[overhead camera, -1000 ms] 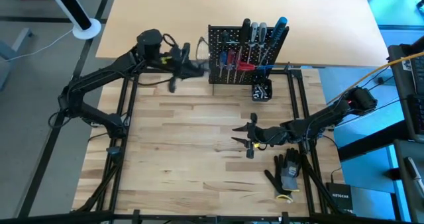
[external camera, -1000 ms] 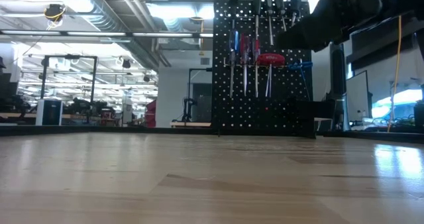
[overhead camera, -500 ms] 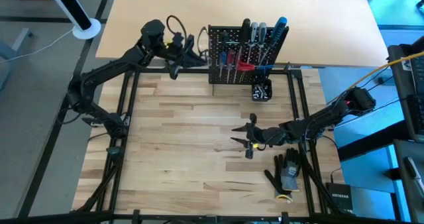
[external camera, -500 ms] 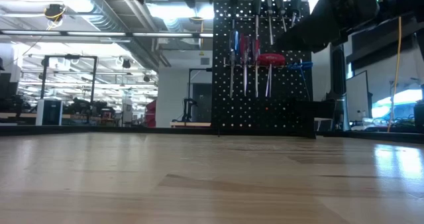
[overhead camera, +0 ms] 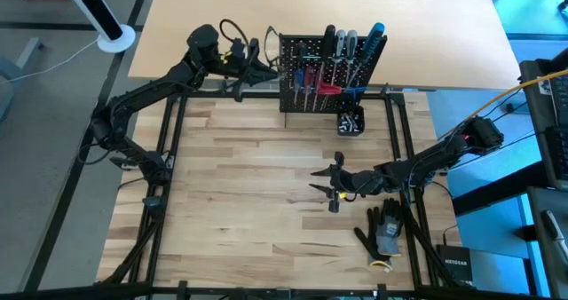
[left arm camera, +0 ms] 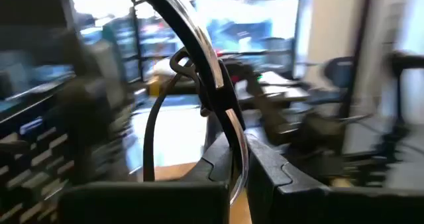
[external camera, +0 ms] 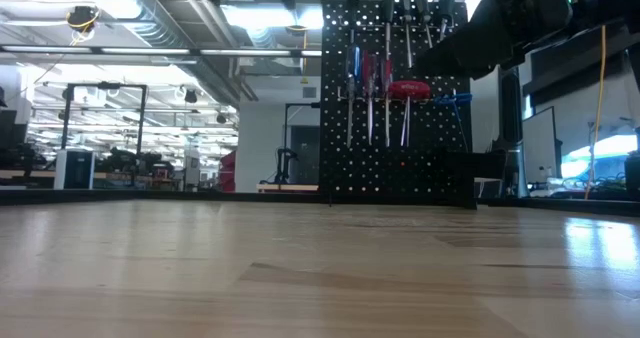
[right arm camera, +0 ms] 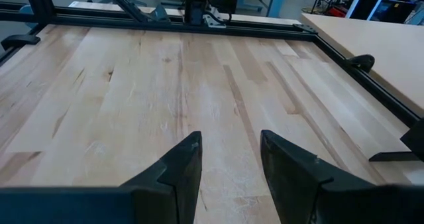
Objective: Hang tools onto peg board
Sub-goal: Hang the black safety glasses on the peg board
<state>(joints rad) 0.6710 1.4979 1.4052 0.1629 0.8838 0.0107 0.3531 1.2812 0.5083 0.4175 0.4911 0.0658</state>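
Nearest us on the pale wooden plank surface [overhead camera: 266, 193], our right gripper [overhead camera: 321, 188] waits low with its fingers apart and empty. At the far edge stands the black perforated upright peg board [overhead camera: 306, 51], red, blue and black-handled screwdrivers [overhead camera: 312, 76] hanging on it. Just beside its left edge, our left gripper [overhead camera: 266, 62] is clamped tight on a pair of safety glasses [left arm camera: 211, 71].

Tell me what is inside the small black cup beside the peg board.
The small black cup at the peg board base holds pale metal bits. What they are cannot be told, and its lower inside is hidden by the cup's wall.
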